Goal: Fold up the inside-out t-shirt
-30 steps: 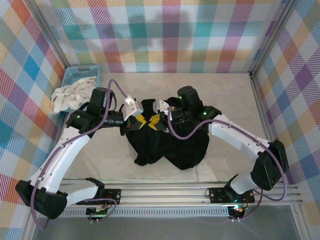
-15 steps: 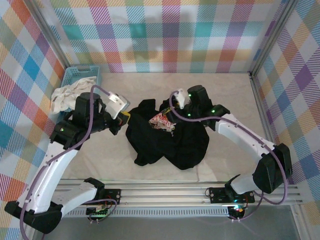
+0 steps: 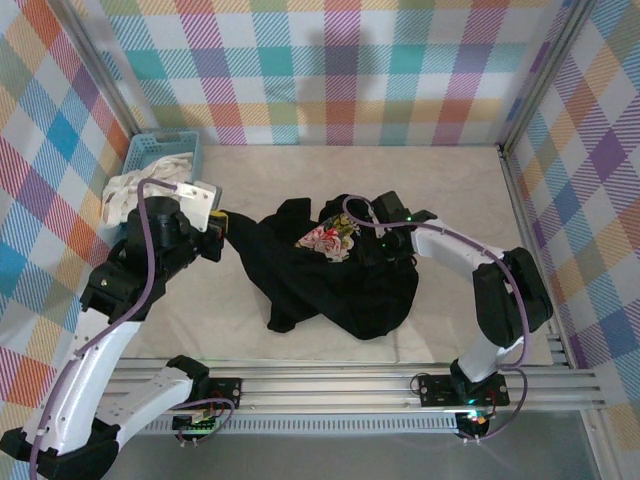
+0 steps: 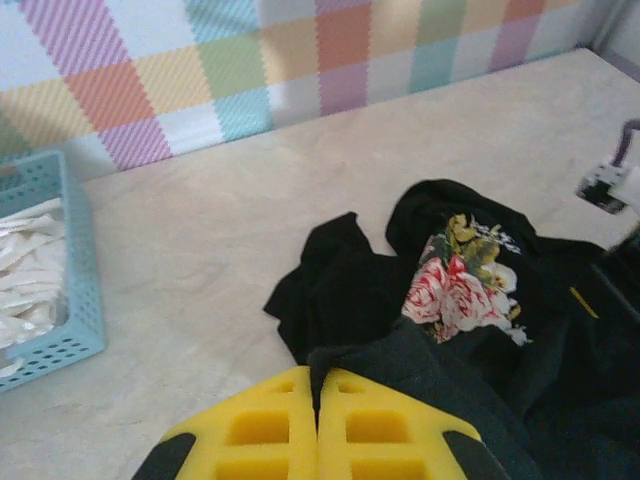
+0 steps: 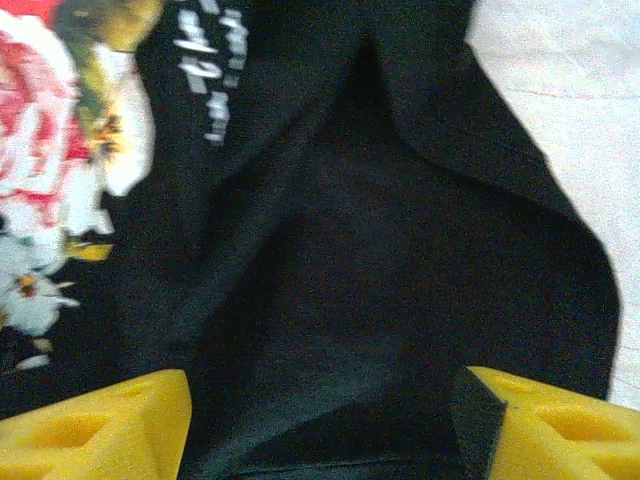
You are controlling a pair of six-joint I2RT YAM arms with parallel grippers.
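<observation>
Slippage is the main risk: your left gripper (image 4: 318, 378) pinches only a thin fold of the inside-out t-shirt (image 3: 340, 285), bunched just ahead of it. Your right gripper (image 5: 325, 395) stands wide over that t-shirt; closing there may catch several layers.

Through my right wrist camera I see the right gripper (image 5: 320, 435) with its jaws spread wide, one yellow finger (image 5: 105, 425) in each bottom corner. Between them lies the black inside-out t-shirt (image 5: 340, 270), creased into soft folds. Its flowered print (image 5: 55, 170), red, white and green, sits at the left edge, with white lettering (image 5: 205, 60) just beside it. Pale table (image 5: 570, 90) shows at the upper right.
</observation>
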